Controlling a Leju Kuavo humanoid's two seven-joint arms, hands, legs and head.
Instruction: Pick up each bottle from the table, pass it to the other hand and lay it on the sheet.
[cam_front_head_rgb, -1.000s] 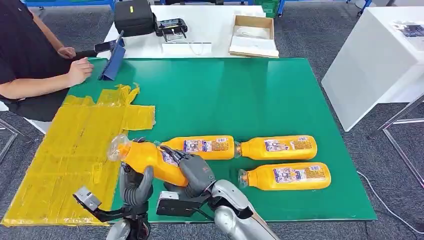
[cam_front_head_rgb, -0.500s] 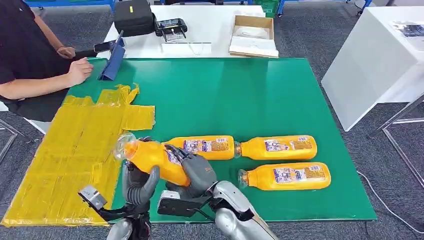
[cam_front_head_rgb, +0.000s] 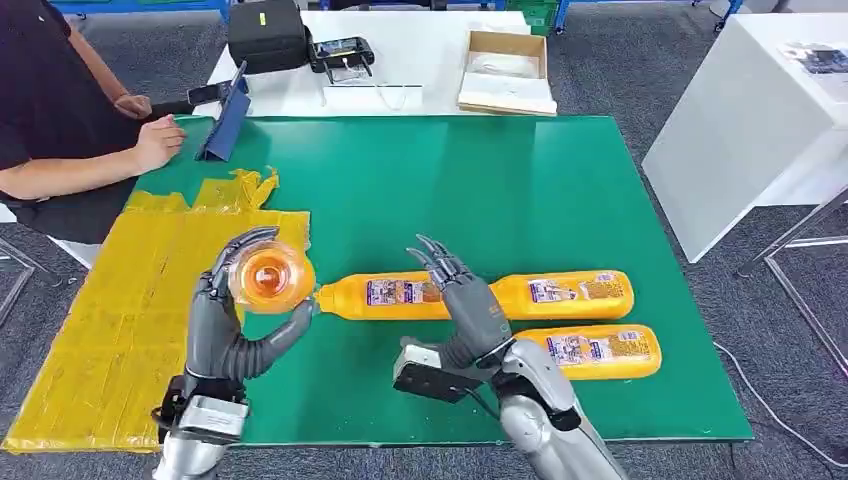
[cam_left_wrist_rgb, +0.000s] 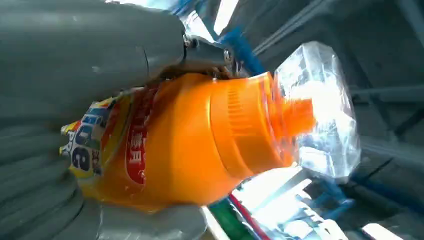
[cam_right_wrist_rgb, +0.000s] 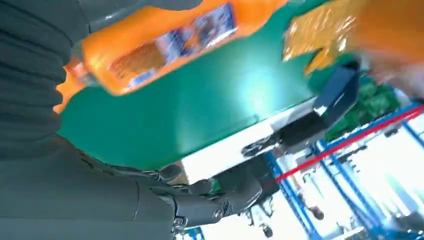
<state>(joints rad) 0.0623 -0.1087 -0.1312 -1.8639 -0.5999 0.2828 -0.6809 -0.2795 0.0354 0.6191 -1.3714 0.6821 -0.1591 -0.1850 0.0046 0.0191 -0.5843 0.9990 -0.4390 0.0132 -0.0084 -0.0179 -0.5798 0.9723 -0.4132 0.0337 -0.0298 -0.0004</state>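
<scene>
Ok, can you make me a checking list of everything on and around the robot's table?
Surface: green table, yellow sheet over its left side.
Job's things: one orange bottle held up by the left hand; three bottles lying on the green.
Clutter: blue tablet stand at the far left corner.
Hands: left hand grips the bottle; right hand open, fingers spread, above the lying bottles.
Cables: a cable on the floor, right.
Surroundings: a seated person, white tables, cardboard box, black bag.

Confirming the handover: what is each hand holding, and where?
Left hand grips an orange bottle around its body; right hand is open, holding nothing.
</scene>
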